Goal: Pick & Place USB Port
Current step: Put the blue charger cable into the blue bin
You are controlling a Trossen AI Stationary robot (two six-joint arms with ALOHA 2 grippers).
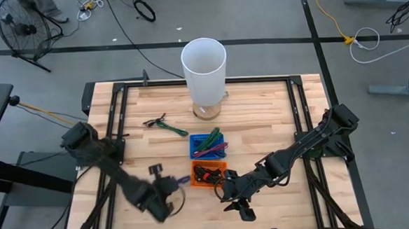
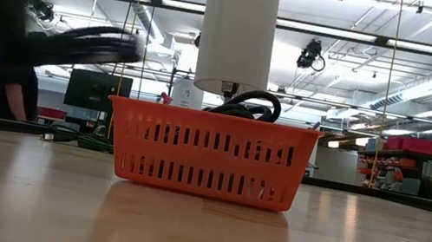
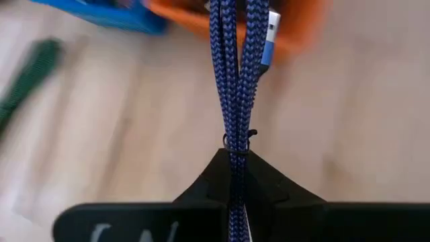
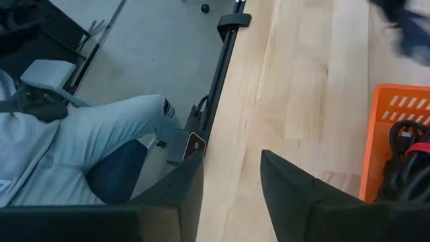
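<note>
The blue braided USB cable point(image 3: 235, 74) is pinched between the closed fingers of the left gripper point(image 3: 234, 176), gripped right at the little tie so the folded strands are kept bundled instead of flopping loose. The silver-and-blue plug point(image 3: 268, 37) hangs at the far end, close to the orange basket point(image 1: 208, 174), which has other dark cables piled in it (the blue basket of green and pink cables just behind looks like the intended drop spot). The cable is held off the table point(image 1: 261, 118), beside the orange basket, not over the blue one yet. The right gripper point(image 4: 232, 195) is parked near the orange basket's front corner, fingers spread apart, nothing in them.
</note>
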